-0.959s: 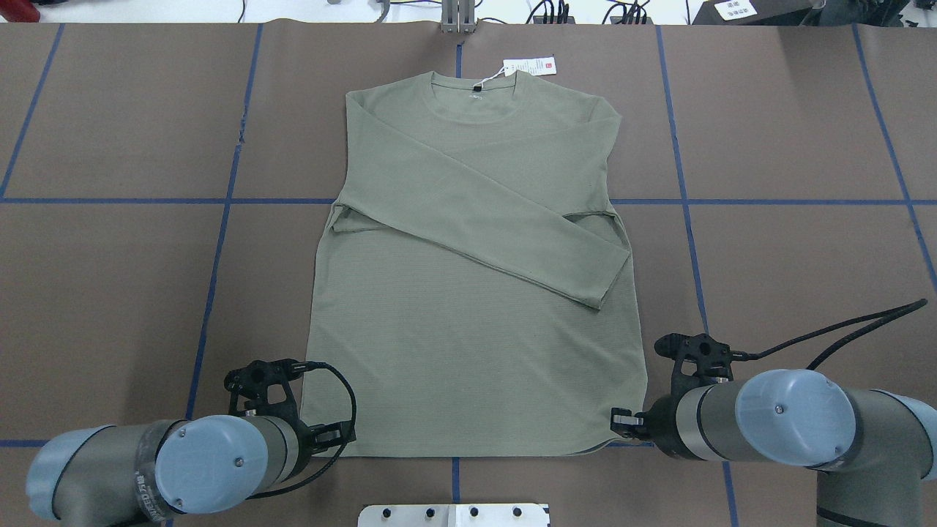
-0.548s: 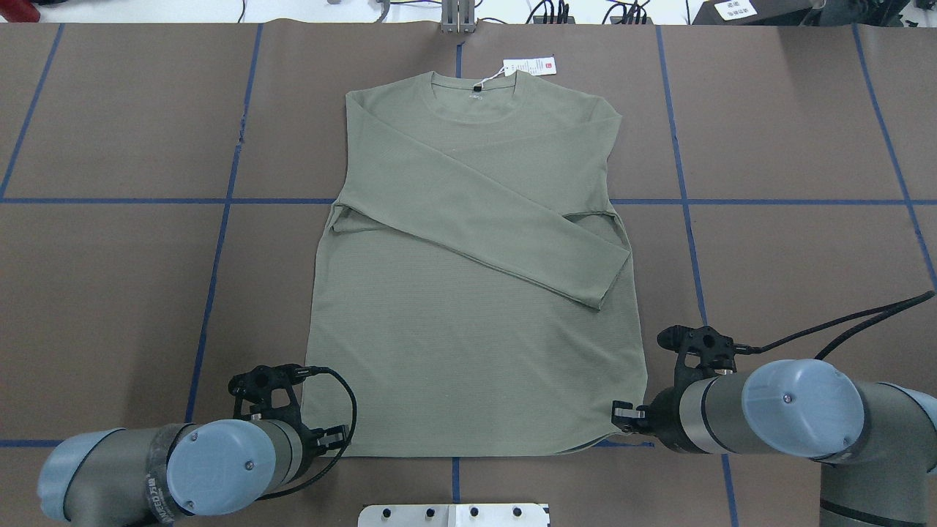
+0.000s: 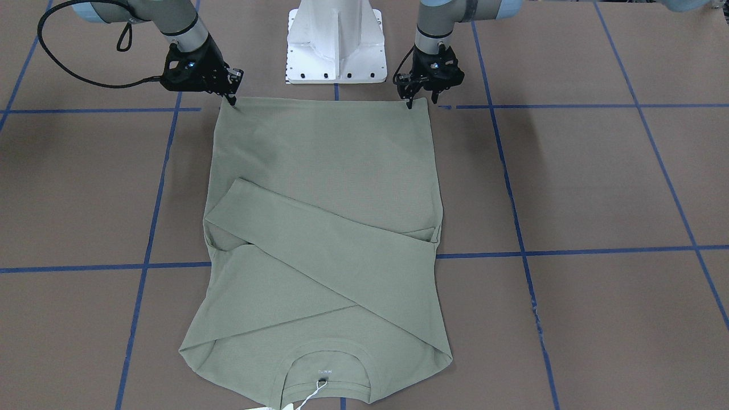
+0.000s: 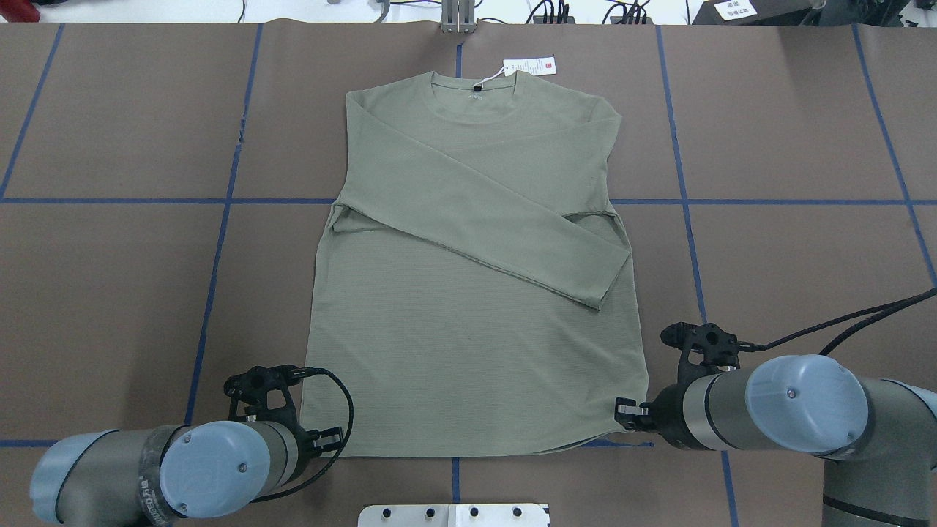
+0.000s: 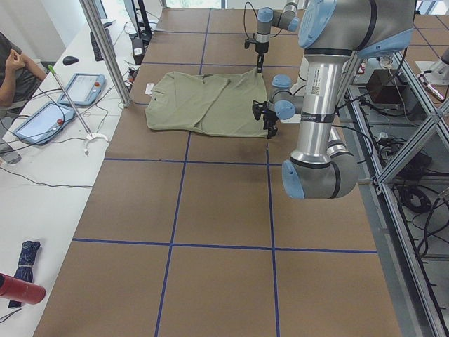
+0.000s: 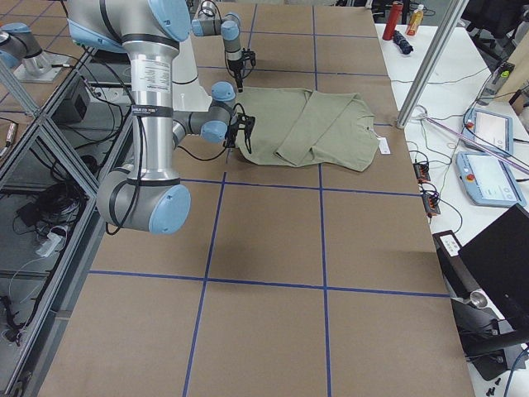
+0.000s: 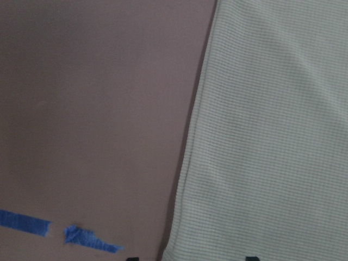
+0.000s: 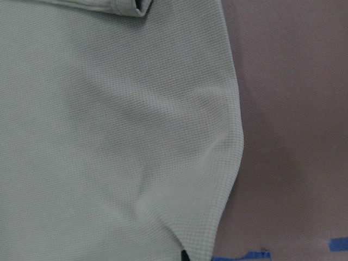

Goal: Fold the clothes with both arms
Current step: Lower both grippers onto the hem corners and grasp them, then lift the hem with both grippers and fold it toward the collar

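The sage-green long-sleeved shirt lies flat, collar away from the robot, with both sleeves folded across its chest. Its white hang tag lies beyond the collar. My left gripper is at the near left hem corner. It also shows in the front view. In the left wrist view its two fingertips stand wide apart on either side of the shirt's corner, so it is open. My right gripper, in the front view, is at the near right hem corner. In the right wrist view the shirt's fabric puckers toward a single dark fingertip.
The brown table cover is marked with blue tape lines. The white pedestal base stands just behind the hem. A metal post stands at the far edge. A side bench with tablets and a seated person lies beyond the collar end.
The right wrist has shifted slightly forward and up at the right hem corner. The left arm has stayed in place. The shirt's near right hem corner has lifted a little.
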Tool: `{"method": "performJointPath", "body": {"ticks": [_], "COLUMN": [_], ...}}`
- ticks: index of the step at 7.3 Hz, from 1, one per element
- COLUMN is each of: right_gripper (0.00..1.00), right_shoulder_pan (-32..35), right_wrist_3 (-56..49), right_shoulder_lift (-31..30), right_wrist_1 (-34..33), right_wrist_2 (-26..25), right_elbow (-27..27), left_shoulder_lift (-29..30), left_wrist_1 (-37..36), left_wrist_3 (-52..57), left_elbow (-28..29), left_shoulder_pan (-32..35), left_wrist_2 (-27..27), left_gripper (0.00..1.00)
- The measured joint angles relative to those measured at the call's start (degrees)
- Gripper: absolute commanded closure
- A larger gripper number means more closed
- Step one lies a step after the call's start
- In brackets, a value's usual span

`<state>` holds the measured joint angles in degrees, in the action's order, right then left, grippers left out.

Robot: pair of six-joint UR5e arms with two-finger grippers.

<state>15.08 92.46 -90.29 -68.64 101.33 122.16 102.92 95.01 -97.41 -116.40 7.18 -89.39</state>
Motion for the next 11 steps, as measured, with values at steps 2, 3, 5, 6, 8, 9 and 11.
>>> {"method": "performJointPath", "body": {"ticks": [2, 3, 5, 6, 8, 9, 11], "right_gripper": [1.0, 1.0, 1.0, 1.0, 1.0, 1.0, 1.0], "right_shoulder_pan": [0.03, 0.07, 0.38, 0.7, 1.32, 1.56, 1.68], "right_wrist_3": [0.0, 0.0, 0.0, 0.0, 0.0, 0.0, 0.06], "right_shoulder_lift": [0.0, 0.01, -0.05, -0.1, -0.15, -0.18, -1.66], "right_wrist_1": [0.0, 0.0, -0.02, -0.03, -0.01, 0.0, -0.02], "right_wrist_2": [0.01, 0.01, 0.14, 0.37, 0.74, 0.93, 2.37], "right_elbow": [-0.07, -0.07, -0.08, -0.08, -0.05, 0.2, 2.72], "left_shoulder_lift": [0.04, 0.11, 0.21, 0.35, 0.29, -0.02, -0.11], "left_wrist_1": [-0.05, -0.08, -0.09, -0.11, -0.24, -0.83, -6.09], "left_wrist_3": [-0.11, -0.13, -0.13, -0.09, -0.03, -0.03, 0.02], "left_elbow": [0.3, 0.32, 0.16, -0.09, -2.09, -4.16, -9.53], "left_shoulder_pan": [-0.18, -0.19, -0.17, -0.13, 0.24, 0.46, 0.35], "left_wrist_2": [-0.05, -0.09, -0.16, -0.21, -0.38, -0.44, -0.59], "left_gripper": [0.73, 0.97, 1.0, 1.0, 1.0, 1.0, 1.0]}}
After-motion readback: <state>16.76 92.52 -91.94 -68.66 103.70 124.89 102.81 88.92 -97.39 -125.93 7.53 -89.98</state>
